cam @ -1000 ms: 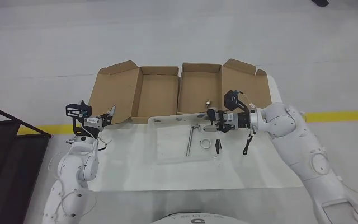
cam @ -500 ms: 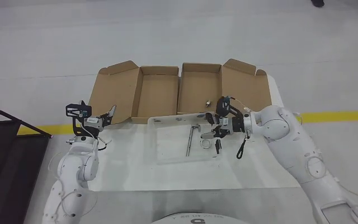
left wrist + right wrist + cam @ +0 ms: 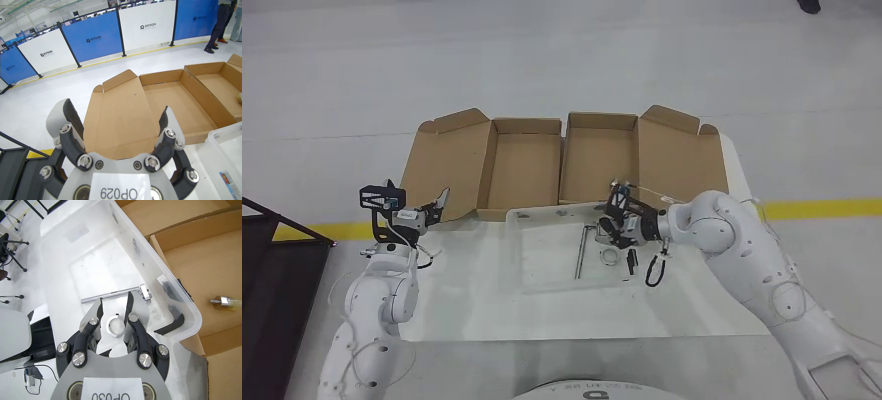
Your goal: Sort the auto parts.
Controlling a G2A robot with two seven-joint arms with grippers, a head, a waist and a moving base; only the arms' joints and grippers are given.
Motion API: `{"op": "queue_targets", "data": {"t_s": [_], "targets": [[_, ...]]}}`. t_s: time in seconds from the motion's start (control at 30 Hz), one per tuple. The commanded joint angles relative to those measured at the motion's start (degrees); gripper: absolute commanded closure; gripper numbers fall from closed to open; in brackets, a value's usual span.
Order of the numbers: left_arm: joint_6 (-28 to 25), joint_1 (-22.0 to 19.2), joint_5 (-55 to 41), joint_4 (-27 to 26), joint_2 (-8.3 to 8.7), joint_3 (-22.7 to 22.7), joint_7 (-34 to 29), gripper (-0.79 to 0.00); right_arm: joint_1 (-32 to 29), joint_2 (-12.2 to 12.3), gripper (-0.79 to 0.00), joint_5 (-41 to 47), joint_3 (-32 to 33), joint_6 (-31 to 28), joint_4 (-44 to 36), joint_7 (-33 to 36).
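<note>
Top camera first. My left gripper point(image 3: 439, 200) hangs by the outer flap of the left cardboard box point(image 3: 512, 170), well apart from the parts. My right gripper point(image 3: 610, 232) is over the clear bin point(image 3: 542, 262), which sits on the table point(image 3: 472, 300) right in front of the right cardboard box point(image 3: 604, 160). In the bin I can see the metal rod point(image 3: 585, 250), the ring point(image 3: 610, 256) and a small black part point(image 3: 632, 261), all close together.

Left wrist camera: left gripper point(image 3: 116, 106) spread wide with nothing between the pads. It looks across the flap into the left cardboard box point(image 3: 164, 91). A corner of the clear bin point(image 3: 225, 136) shows at the edge.

Right wrist camera: right gripper point(image 3: 115, 296) has a moderate gap and holds nothing. The fingertips point(image 3: 130, 298) are above the metal rod point(image 3: 111, 294), whose clamp head is near the wall of the clear bin point(image 3: 166, 275). The ring point(image 3: 114, 326) lies flat on the bin floor, in line with the gap between the fingers. A curved black part point(image 3: 170, 326) rests in the bin's corner. Over the wall, a small threaded fitting point(image 3: 225, 301) lies in the right cardboard box point(image 3: 208, 256).
</note>
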Motion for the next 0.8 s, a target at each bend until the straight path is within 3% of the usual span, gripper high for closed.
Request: {"op": "queue_targets", "data": {"t_s": [0.0, 0.3, 0.77], "targets": [[0.00, 0.00, 0.00, 0.00, 0.00, 0.00, 0.00, -0.785, 0.38, -0.24, -0.296, -3.46, -0.93, 2.00, 0.06, -1.69], [0.00, 0.00, 0.00, 0.00, 0.00, 0.00, 0.00, -0.785, 2.32, -1.20, -0.345, -8.36, -4.16, 5.46, 2.00, -4.69], [0.00, 0.00, 0.00, 0.00, 0.00, 0.00, 0.00, -0.785, 6.97, -3.22, -0.342, -10.36, -9.70, 8.46, 7.02, -3.93]]}}
